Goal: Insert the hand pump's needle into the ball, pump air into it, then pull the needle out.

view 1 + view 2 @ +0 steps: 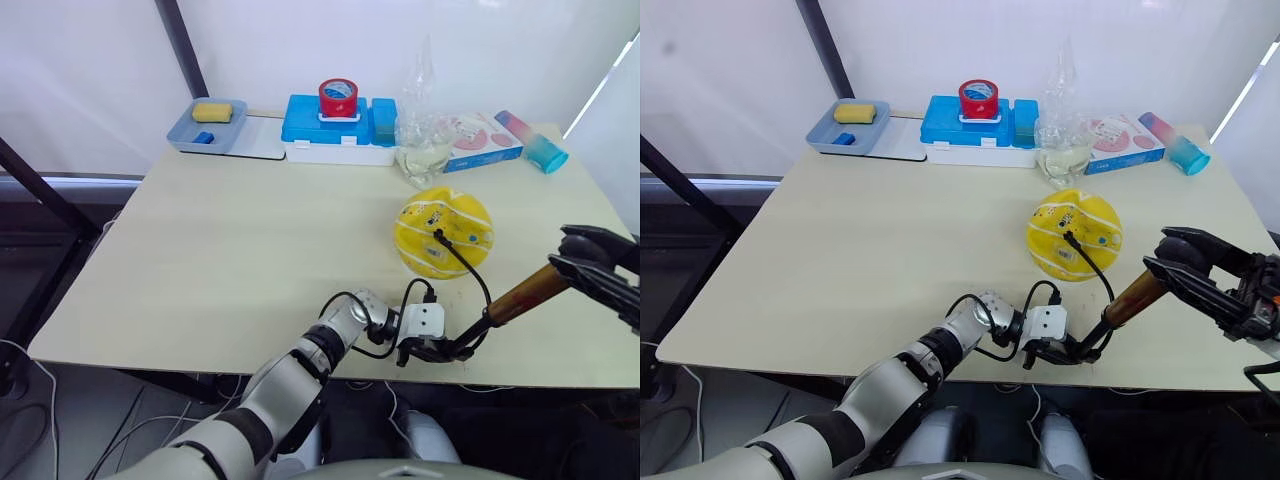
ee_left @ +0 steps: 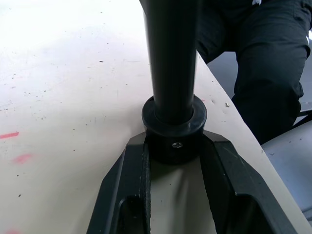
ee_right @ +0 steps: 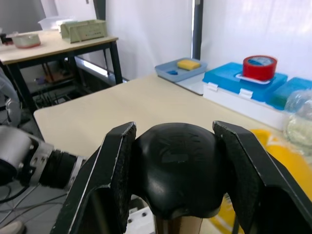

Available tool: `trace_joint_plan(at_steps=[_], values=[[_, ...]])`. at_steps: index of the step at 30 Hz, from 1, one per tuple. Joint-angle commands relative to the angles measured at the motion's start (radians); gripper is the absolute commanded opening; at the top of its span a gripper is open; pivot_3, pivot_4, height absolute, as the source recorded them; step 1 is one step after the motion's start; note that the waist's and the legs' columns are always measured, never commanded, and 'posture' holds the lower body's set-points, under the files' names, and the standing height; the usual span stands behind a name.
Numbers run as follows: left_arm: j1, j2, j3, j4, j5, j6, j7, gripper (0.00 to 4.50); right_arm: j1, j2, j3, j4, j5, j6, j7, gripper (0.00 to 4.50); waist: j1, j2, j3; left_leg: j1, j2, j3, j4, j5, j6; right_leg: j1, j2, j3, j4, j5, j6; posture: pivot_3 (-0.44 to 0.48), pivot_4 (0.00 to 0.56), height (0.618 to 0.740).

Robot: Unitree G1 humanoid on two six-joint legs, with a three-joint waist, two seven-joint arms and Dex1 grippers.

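Observation:
The yellow ball [image 1: 455, 215], dented, with printed dots, lies right of the table's centre. The hand pump [image 1: 528, 292] slants across the near right of the table. Its thin black hose [image 1: 472, 268] arcs up to the ball, and the hose end sits against the ball's skin [image 1: 438, 235]; the needle itself is hidden. My left gripper [image 1: 437, 350] is shut on the pump's black lower end cap [image 2: 173, 146] at the table's front edge. To the right, my right gripper [image 1: 578, 262] is shut on the pump's black handle [image 3: 175, 170].
Along the back edge stand a grey tray [image 1: 185, 135] with a yellow sponge, a blue box [image 1: 310, 120] carrying a red tape roll [image 1: 338, 97], a clear plastic bag [image 1: 425, 140], a pink-and-white box [image 1: 482, 140] and a teal tube [image 1: 537, 141]. A person's dark trousers [image 2: 273, 63] show beyond the table edge.

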State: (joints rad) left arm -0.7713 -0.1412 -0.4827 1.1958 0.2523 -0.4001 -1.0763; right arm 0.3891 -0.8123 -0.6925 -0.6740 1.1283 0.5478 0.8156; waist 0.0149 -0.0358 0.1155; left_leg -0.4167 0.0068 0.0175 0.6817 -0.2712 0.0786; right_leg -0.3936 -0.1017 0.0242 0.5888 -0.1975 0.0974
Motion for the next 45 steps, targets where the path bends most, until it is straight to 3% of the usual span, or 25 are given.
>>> trace_joint_plan(at_steps=[1, 8, 13, 20, 29, 35, 40, 45], values=[[0.013, -0.066, -0.041, 0.045, 0.045, 0.011, -0.040, 0.98, 0.035, 0.035, 0.128, 0.048, -0.204, -0.044, -0.014, 2.00, -0.001, 0.003, -0.001, 0.000, 0.000, 0.000, 0.000, 0.000, 0.000, 0.000, -0.001, 0.000, 0.000, 0.000, 0.000, 0.000, 0.150, 0.729], [0.013, -0.067, -0.038, 0.044, 0.044, 0.012, -0.037, 0.98, 0.049, 0.125, 0.308, 0.144, -0.393, -0.172, -0.005, 2.00, 0.001, 0.005, 0.000, 0.000, 0.000, 0.001, 0.000, 0.000, 0.000, -0.001, -0.001, -0.002, 0.000, 0.000, 0.000, 0.000, 0.150, 0.729], [0.012, -0.068, -0.037, 0.044, 0.043, 0.010, -0.035, 0.98, 0.045, 0.163, 0.343, 0.173, -0.427, -0.225, 0.001, 2.00, 0.001, 0.008, 0.000, 0.000, 0.000, 0.001, 0.000, 0.000, 0.000, 0.000, -0.001, -0.002, 0.000, 0.000, 0.000, 0.000, 0.150, 0.729], [0.012, -0.064, -0.039, 0.043, 0.045, 0.005, -0.033, 0.98, 0.012, 0.130, 0.184, 0.104, -0.273, -0.202, 0.008, 2.00, 0.001, 0.013, 0.004, 0.000, -0.001, 0.001, 0.000, 0.000, 0.000, 0.000, 0.001, -0.002, 0.000, 0.000, 0.000, 0.000, 0.150, 0.729], [0.009, -0.055, -0.039, 0.046, 0.047, 0.000, -0.032, 0.97, -0.007, -0.027, -0.115, 0.040, 0.036, -0.041, -0.019, 2.00, 0.002, 0.016, 0.010, -0.001, -0.002, 0.001, 0.000, 0.002, 0.004, -0.001, 0.002, -0.003, 0.000, 0.000, 0.000, 0.000, 0.150, 0.729], [0.010, -0.055, -0.043, 0.045, 0.051, -0.007, -0.035, 0.97, -0.062, -0.169, -0.287, 0.085, 0.302, 0.111, -0.126, 2.00, 0.002, 0.014, 0.011, -0.001, -0.001, 0.001, 0.000, 0.002, 0.004, -0.001, -0.001, -0.003, -0.001, 0.000, 0.000, 0.000, 0.150, 0.729], [0.009, -0.052, -0.042, 0.047, 0.052, -0.008, -0.033, 0.97, -0.115, -0.226, -0.340, 0.120, 0.349, 0.175, -0.144, 2.00, 0.003, 0.013, 0.013, -0.002, -0.001, 0.001, 0.000, 0.002, 0.004, -0.001, -0.002, -0.003, -0.001, 0.000, 0.000, 0.000, 0.150, 0.729], [0.008, -0.052, -0.043, 0.046, 0.052, -0.008, -0.031, 0.97, -0.089, -0.197, -0.254, 0.075, 0.249, 0.209, -0.111, 2.00, 0.003, 0.013, 0.013, -0.003, -0.001, 0.002, 0.000, 0.002, 0.004, -0.001, -0.002, -0.003, -0.002, 0.000, 0.000, 0.000, 0.150, 0.729]])
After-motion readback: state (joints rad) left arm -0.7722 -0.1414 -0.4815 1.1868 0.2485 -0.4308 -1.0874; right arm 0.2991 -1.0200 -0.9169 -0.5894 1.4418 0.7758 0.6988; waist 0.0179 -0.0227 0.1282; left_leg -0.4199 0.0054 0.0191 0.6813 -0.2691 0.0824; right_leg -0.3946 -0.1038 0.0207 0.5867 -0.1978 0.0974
